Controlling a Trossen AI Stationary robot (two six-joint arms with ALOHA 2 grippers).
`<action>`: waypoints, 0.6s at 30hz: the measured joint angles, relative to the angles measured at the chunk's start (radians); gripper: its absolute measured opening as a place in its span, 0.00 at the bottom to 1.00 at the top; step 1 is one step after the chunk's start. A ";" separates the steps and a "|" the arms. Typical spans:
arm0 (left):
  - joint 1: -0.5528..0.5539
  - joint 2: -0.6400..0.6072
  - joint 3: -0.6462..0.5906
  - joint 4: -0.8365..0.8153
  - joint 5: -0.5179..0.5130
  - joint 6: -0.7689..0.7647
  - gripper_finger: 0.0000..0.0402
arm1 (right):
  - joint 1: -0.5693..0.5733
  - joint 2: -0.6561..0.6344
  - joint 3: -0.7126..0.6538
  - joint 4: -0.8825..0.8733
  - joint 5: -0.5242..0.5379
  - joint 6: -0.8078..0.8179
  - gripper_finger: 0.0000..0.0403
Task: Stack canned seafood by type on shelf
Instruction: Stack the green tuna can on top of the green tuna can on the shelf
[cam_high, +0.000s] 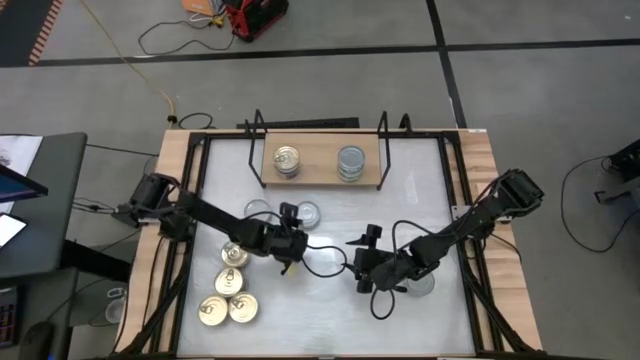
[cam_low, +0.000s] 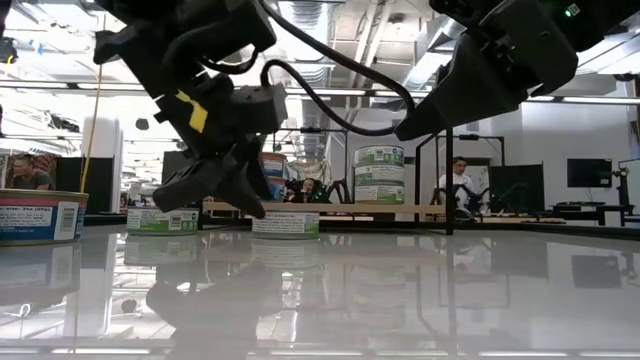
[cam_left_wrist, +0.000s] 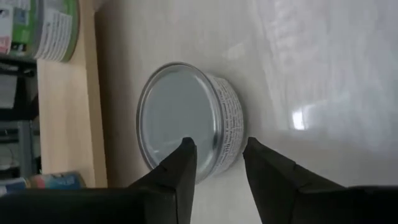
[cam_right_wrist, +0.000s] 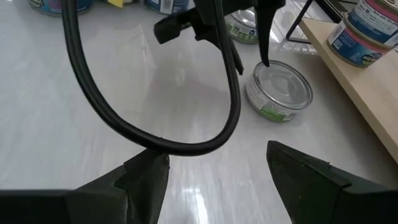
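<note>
The shelf (cam_high: 318, 170) stands at the table's far side, carrying a gold-lidded stack of tins (cam_high: 287, 160) and a silver-lidded stack (cam_high: 351, 162). Just in front of it, a silver-lidded tin (cam_left_wrist: 186, 118) rests flat on the table. My left gripper (cam_left_wrist: 217, 158) is open at this tin's near rim, with one finger over the lid and the other outside the wall. I see no touch. My right gripper (cam_right_wrist: 217, 168) hangs open above bare table at the middle, its fingers pointing toward that tin (cam_right_wrist: 280, 93).
Another silver-lidded tin (cam_high: 257, 210) lies left of the first one, and one more (cam_high: 420, 283) sits under the right arm. Several gold-lidded tins (cam_high: 230, 282) lie at the near left. A black cable (cam_right_wrist: 124, 124) loops in front of my right gripper.
</note>
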 joint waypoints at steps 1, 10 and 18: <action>0.005 0.000 0.000 0.000 0.009 0.023 0.30 | 0.000 0.000 0.000 0.000 0.000 0.000 0.73; 0.036 0.000 0.000 0.000 0.070 0.132 0.23 | 0.000 0.000 0.000 0.002 0.000 -0.004 0.73; 0.043 -0.001 0.002 -0.005 0.133 0.063 0.02 | 0.000 0.000 0.000 0.005 0.001 -0.004 0.73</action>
